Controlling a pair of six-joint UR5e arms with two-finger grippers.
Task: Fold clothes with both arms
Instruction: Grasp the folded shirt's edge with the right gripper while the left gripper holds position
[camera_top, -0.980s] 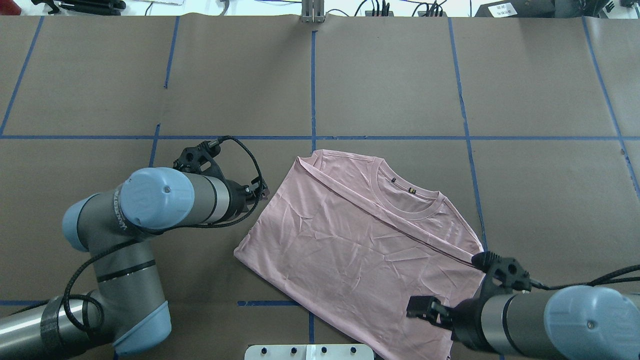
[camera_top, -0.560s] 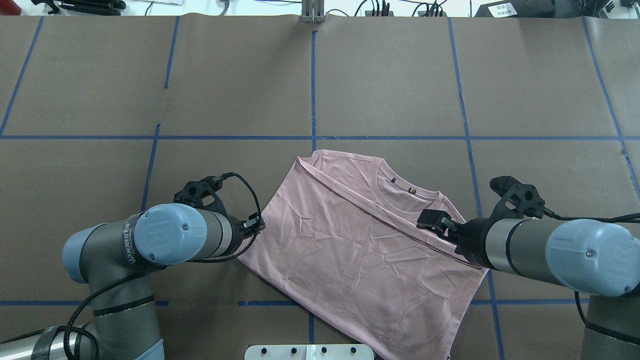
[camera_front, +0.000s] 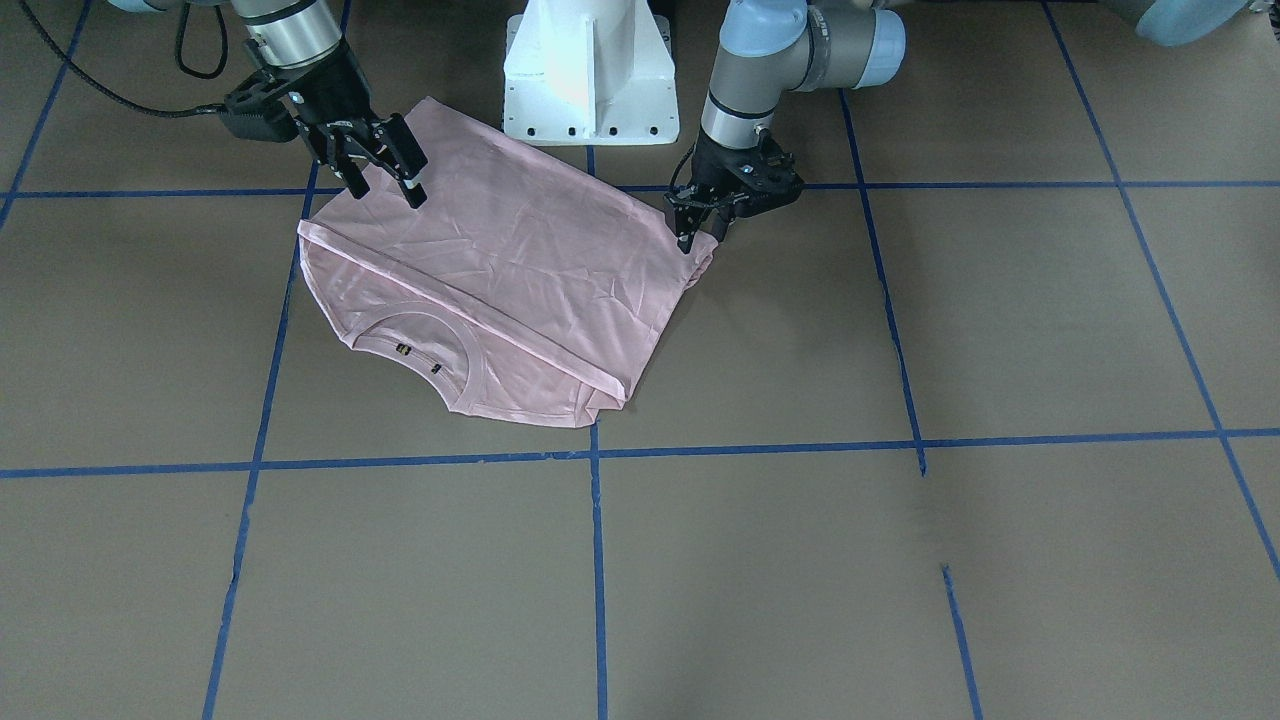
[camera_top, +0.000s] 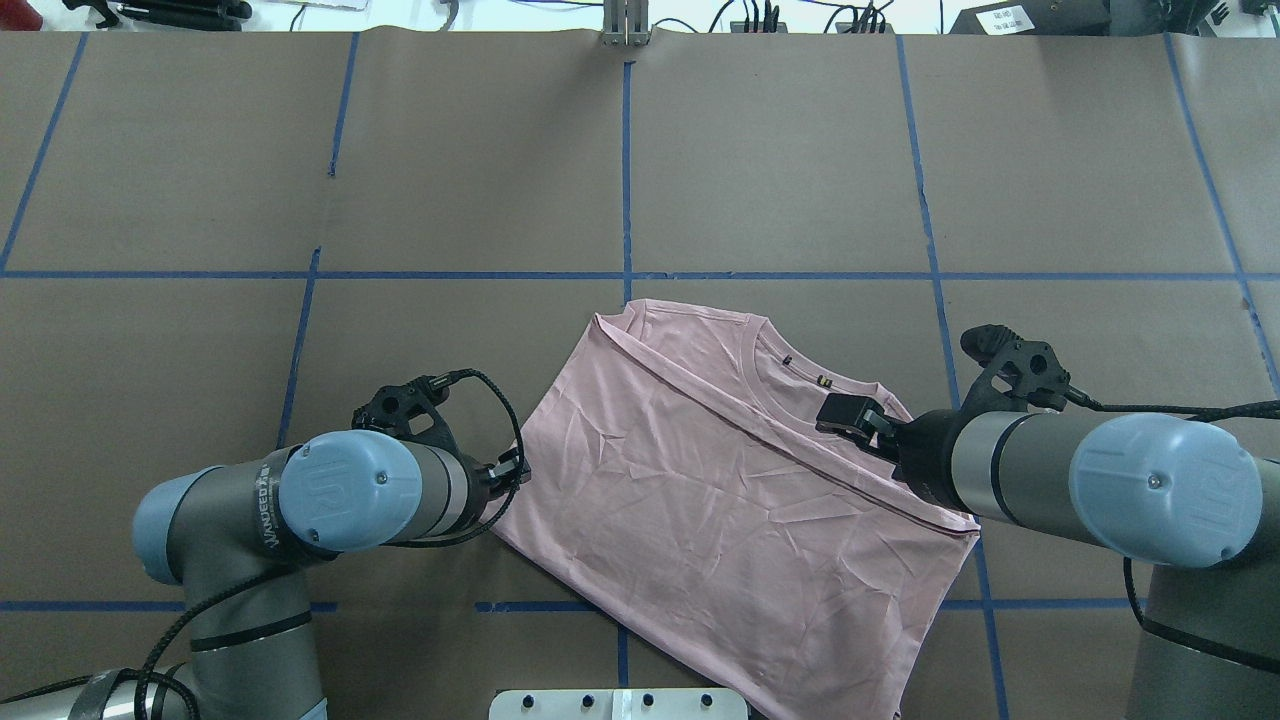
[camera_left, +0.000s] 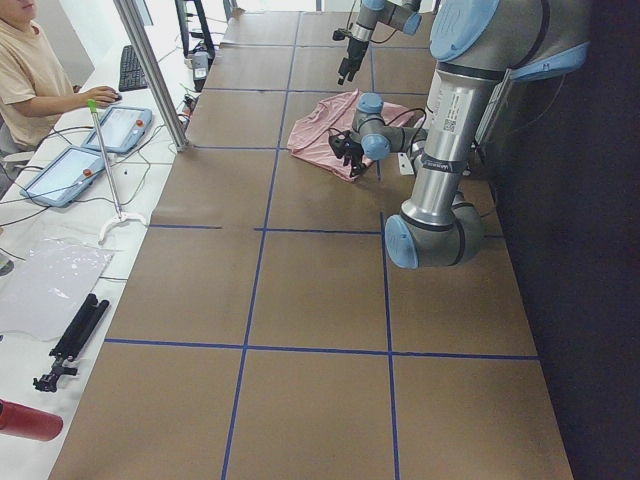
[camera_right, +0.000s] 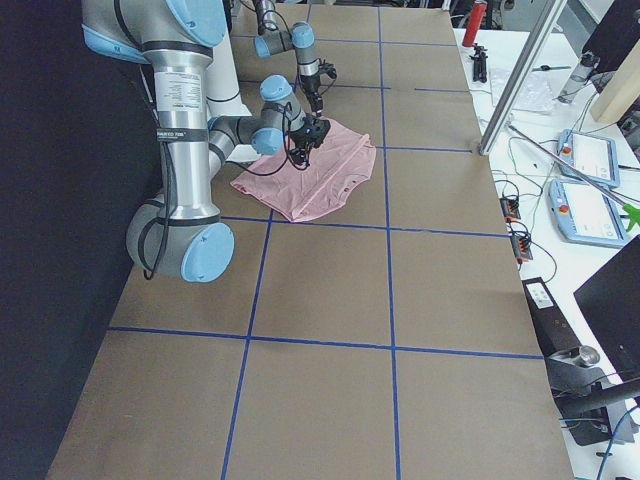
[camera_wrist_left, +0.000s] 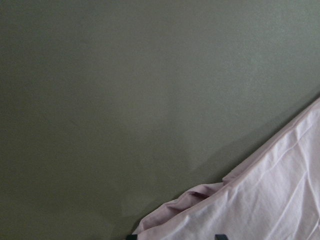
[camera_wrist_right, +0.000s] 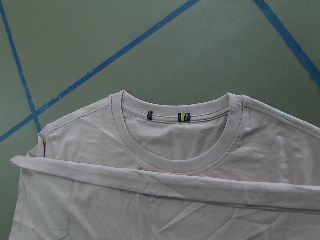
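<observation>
Brown paper-clad counter (camera_top: 780, 150), crossed by blue tape lines (camera_top: 627, 180), stretches beneath both pincers. The pale pink T-shirt (camera_top: 720, 500) lies folded and flat between them. The right pincer (camera_front: 388, 190) hangs well above the shirt's shoulder edge, fingers spread wide and gripping nothing, with the ribbed collar (camera_wrist_right: 175, 167) right in front of it. The left pincer (camera_front: 697, 238) is partly open at the shirt's bunched side corner, the cloth spreading away from it toward the other pincer

Overhead, the T-shirt (camera_top: 720, 500) runs off the bottom edge and the left claw (camera_top: 510, 469) hides its fingertips.
</observation>
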